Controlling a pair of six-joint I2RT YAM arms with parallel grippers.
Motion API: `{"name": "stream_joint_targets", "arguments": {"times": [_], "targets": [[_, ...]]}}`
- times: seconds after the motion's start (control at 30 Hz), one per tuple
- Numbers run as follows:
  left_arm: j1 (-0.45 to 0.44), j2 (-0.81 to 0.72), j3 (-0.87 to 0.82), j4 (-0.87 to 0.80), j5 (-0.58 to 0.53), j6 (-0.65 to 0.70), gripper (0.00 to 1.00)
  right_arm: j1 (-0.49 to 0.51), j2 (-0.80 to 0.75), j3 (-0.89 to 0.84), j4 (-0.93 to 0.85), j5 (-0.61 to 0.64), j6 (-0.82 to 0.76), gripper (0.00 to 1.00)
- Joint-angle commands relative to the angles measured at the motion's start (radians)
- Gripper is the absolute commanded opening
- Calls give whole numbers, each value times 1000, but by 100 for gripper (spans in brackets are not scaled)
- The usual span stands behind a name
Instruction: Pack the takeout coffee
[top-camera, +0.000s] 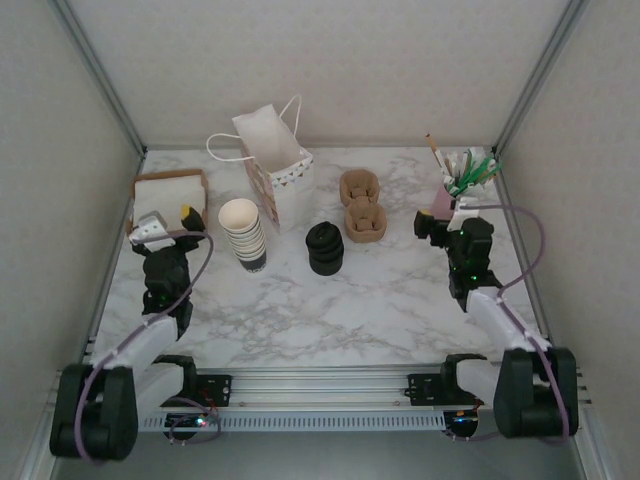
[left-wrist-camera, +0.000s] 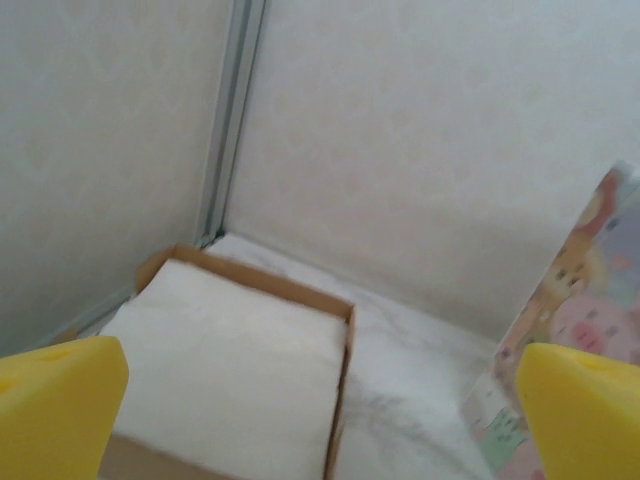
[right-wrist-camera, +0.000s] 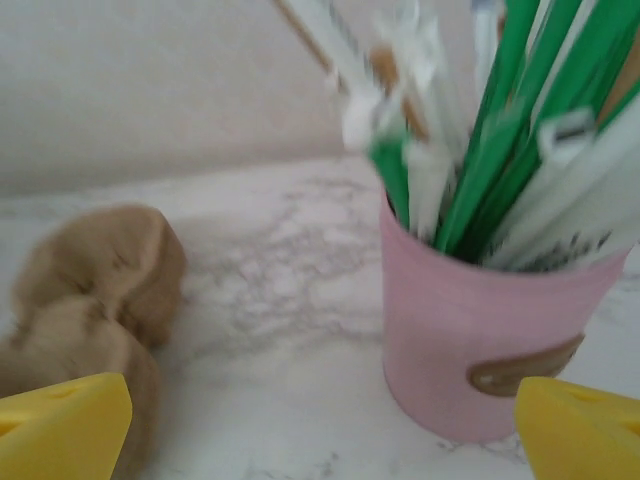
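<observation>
Top external: one cup stack (top-camera: 243, 232), one carrier (top-camera: 359, 186) (top-camera: 365, 220); left end effector (top-camera: 168, 225) and right end effector (top-camera: 443, 218) gape.

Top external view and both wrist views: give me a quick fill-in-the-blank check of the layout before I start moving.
1. The cup holding the straws is ____ in colour.
2. The cardboard napkin box sits at the far ____ of the top view.
3. The left tool and the right tool both stand ____, holding nothing.
4. The stack of black lids stands to the ____ of the stack of paper cups.

Missing words: pink; left; open; right.
</observation>
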Motion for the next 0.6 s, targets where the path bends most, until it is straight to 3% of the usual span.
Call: {"name": "stream_joint_targets", "arguments": {"times": [0.0,0.1,0.2,0.3,0.43,0.57], "targets": [[-21,-136,95,-276,-46,-120,99,7,-95,118,-287,-57,116,99],[-30,-238,185,-506,-106,-293,99,8,-159,215,-473,-85,168,99],[-31,-320,268,-733,-81,-416,99,10,-206,308,-654,-106,194,99],[-30,-386,359,-924,11,-496,99,9,-233,388,-826,-99,216,99],[-31,-440,422,-1002,310,-409,100,8,-270,398,-941,-50,292,99],[-30,-433,466,-1077,355,-486,100,7,-290,356,-937,-91,317,99]]}}
